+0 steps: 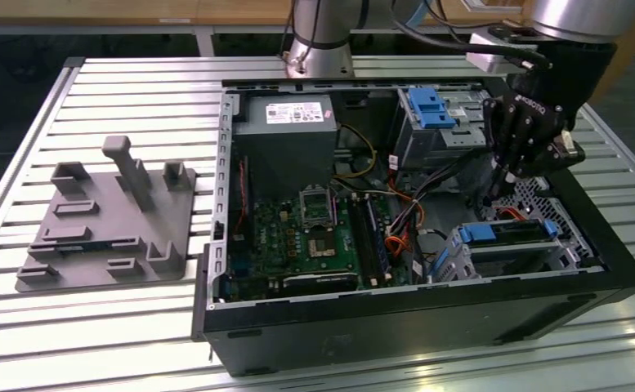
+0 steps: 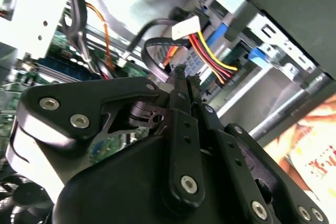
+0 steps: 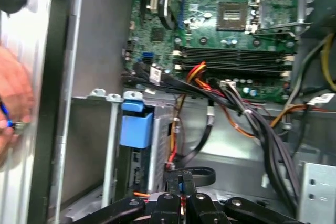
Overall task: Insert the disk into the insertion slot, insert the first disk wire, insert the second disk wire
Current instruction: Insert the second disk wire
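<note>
I have the tool (image 1: 510,175) down inside the open computer case (image 1: 404,318), hanging near the case wall on the exterior view's right, between the taller grey cage with its blue latch (image 1: 431,108) and the insertion slot (image 1: 513,249). In the second wrist view its fingertips (image 2: 181,77) look pressed together, and I see something thin and dark between them, but I cannot tell what it is.

The disk (image 1: 510,234) already sits in the insertion slot, its blue caddy handle showing at the top edge of the low silver cage. In the first wrist view I see the blue caddy (image 3: 135,127) seated between the cage's metal walls, with the tool (image 3: 182,190) just beside the cage's open end.

Room is tight: a bundle of black, red and yellow wires (image 3: 236,103) crosses from the motherboard (image 1: 306,237) toward the cage, and a loop of black cable (image 3: 198,174) lies right by the fingertips. The case rim hems me in on one side.

Out on the slatted bench (image 1: 99,327), a grey fixture plate (image 1: 105,220) stands well apart from the case.
</note>
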Robot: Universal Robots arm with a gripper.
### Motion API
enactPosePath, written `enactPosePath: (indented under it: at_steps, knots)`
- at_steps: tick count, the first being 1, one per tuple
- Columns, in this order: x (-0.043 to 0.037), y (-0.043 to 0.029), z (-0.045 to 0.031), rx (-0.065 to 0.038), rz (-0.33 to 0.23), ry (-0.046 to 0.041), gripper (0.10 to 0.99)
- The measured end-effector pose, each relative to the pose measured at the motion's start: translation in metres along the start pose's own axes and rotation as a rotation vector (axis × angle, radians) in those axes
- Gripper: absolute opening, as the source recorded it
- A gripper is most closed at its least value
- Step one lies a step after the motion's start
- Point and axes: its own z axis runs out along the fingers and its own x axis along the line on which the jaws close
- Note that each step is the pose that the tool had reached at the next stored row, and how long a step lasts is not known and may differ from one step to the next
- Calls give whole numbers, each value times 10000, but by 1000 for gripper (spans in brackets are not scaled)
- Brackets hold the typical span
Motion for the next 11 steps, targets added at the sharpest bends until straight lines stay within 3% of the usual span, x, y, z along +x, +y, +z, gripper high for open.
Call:
enactPosePath:
  at_steps: [2,3,8,11]
  knots:
    - [12,1,-4,20,-7,-247,145]
    - [18,2,-5,26,-6,-328,145]
    - [51,5,-7,42,15,-573,145]
    - [79,7,-11,41,51,-648,145]
